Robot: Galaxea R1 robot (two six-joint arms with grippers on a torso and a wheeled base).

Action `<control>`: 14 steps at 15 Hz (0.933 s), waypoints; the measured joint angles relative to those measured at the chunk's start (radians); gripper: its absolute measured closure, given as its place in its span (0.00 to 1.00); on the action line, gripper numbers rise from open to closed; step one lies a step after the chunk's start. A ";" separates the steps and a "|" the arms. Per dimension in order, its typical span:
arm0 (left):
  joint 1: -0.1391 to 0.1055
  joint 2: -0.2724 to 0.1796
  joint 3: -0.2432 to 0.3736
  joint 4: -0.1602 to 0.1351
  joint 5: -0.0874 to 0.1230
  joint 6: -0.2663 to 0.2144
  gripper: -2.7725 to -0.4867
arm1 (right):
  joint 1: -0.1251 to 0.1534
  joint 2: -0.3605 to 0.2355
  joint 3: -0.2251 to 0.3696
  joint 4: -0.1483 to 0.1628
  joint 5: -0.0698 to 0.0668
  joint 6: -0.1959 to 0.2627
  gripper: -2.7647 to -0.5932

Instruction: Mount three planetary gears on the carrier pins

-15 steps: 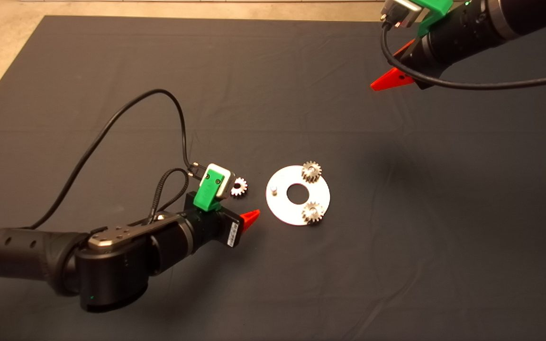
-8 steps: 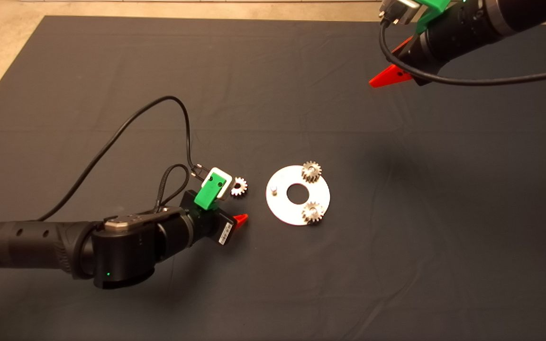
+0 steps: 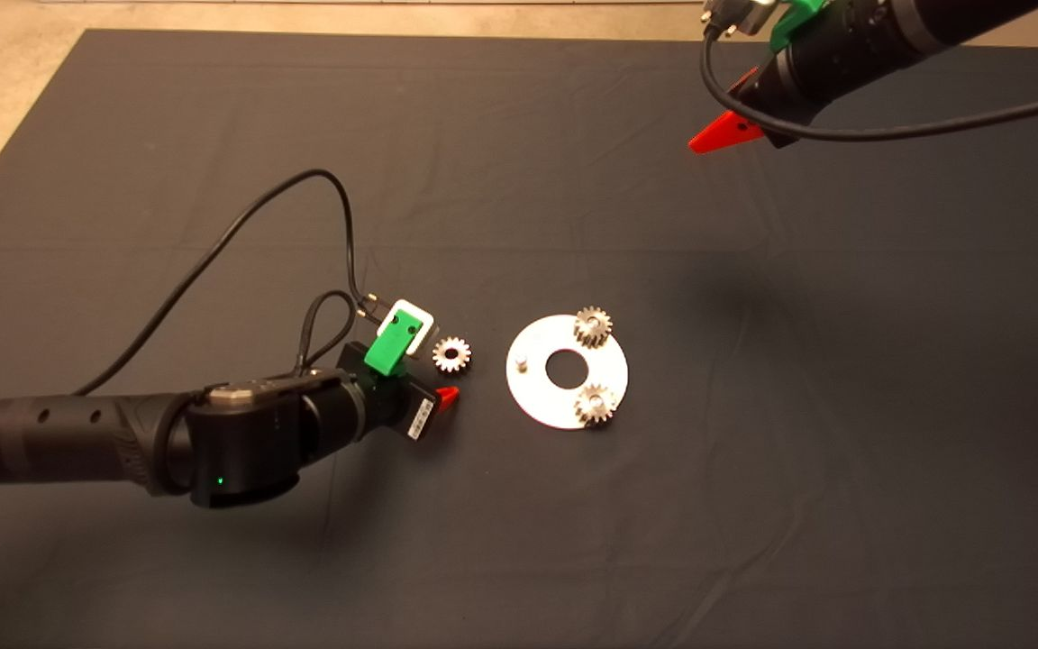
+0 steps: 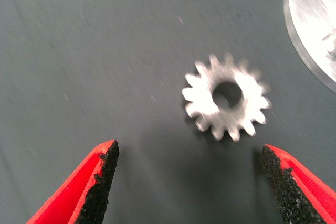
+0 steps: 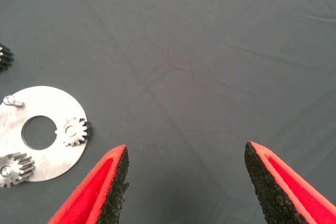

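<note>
**Last gear loose, one pin bare**

The left end effector [image 4: 186, 182], partly open and empty, hovers by the loose gear [image 3: 451, 354] lying flat on the mat [image 3: 213, 135], just beside the disc [image 3: 532, 397]. Thin, toothed steel could skid on cloth or tilt when pinched. The bare pin [image 3: 521, 364] is short. The right end effector [image 5: 186, 182] is open, parked well apart.

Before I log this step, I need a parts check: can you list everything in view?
planetary gears on disc: two, silvery, each seated on a pin
loose planetary gear: one, silvery, flat on the mat left of the disc
bare carrier pin: one, silver, left side of the disc
disc: one, silver, mid-mat
mat: one, dark, covering the table
left end effector: open, red fingers just short of the loose gear
right end effector: open, raised over the far right of the mat
</note>
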 joint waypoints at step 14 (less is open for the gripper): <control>-0.022 0.053 -0.063 -0.037 -0.039 0.023 0.38 | -0.047 0.066 -0.089 0.000 0.010 -0.050 0.53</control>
